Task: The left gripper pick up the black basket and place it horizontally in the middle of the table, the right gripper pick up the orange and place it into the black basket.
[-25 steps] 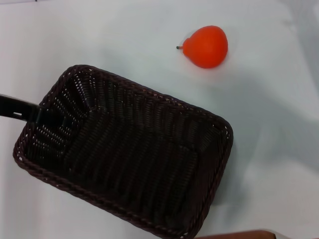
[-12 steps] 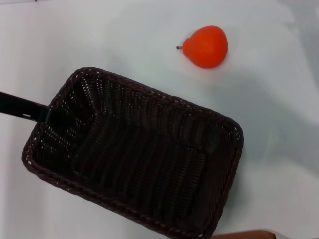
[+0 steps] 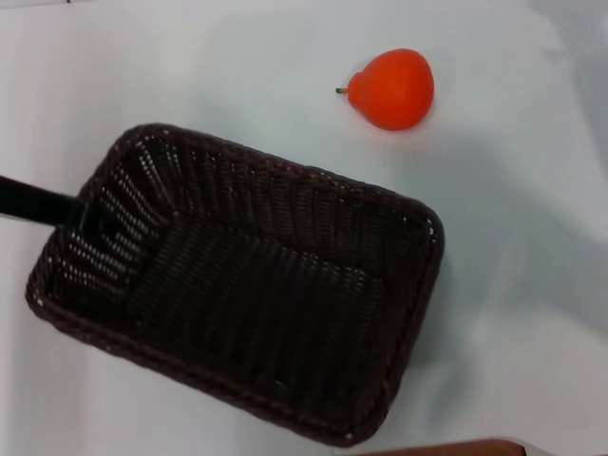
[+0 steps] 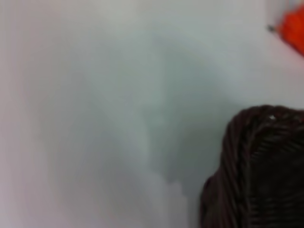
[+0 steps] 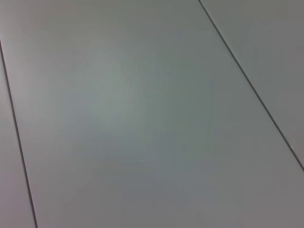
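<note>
The black basket [image 3: 275, 204] is empty and lies askew over the left and middle of the white table [image 3: 190, 66]. My left gripper [image 3: 76, 217] shows only as a black jaw piece coming in from the left edge; it is shut on the basket's left rim. In the left wrist view one basket corner [image 4: 256, 166] shows close up. The orange [image 3: 394, 88] pear lies on the table beyond the basket's far right corner, clear of it, stem pointing left; a sliver of it [image 4: 294, 31] shows in the left wrist view. My right gripper is out of view.
A brown edge [image 3: 446, 446] shows at the bottom of the head view, just past the basket's near corner. The right wrist view shows only a plain pale surface [image 5: 142, 118] with thin dark lines.
The basket, held by my left gripper, swung right and then back left, and now lies a little closer to level. The orange pear has not moved.
</note>
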Controlling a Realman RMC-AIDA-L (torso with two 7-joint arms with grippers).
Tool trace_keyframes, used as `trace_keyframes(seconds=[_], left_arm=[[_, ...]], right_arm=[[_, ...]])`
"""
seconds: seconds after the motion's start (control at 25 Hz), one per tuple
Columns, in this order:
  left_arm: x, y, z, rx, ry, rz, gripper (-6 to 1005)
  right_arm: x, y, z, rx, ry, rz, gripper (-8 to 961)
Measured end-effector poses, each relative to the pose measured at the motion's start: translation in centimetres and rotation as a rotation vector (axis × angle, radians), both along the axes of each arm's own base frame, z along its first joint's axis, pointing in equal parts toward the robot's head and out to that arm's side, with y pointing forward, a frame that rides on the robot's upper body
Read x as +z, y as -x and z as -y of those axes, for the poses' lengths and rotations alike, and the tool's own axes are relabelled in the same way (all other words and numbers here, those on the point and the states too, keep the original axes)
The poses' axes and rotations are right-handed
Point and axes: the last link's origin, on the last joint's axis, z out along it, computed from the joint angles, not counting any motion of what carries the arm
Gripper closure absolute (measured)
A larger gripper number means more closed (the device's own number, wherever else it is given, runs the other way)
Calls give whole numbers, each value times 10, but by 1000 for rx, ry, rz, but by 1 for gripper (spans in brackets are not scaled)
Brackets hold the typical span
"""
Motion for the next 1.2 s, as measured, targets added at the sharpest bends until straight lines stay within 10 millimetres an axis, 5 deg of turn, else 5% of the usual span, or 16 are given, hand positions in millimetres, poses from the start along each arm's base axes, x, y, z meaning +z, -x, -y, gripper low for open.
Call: trace_keyframes(seconds=[0.28, 0.48, 0.88, 1.2], left_arm=[[24, -2, -10, 162, -156, 145, 828], [47, 16, -5, 350, -326, 304, 830], [49, 23, 11, 392, -343, 304, 829], [30, 18, 11, 403, -316, 331, 828]], right_arm=[[0, -2, 1, 2, 5, -17, 77], [3, -1, 0, 5, 1, -17, 79], [6, 2, -6, 9, -9, -18, 82], [7, 4, -8, 17, -10, -14, 85]])
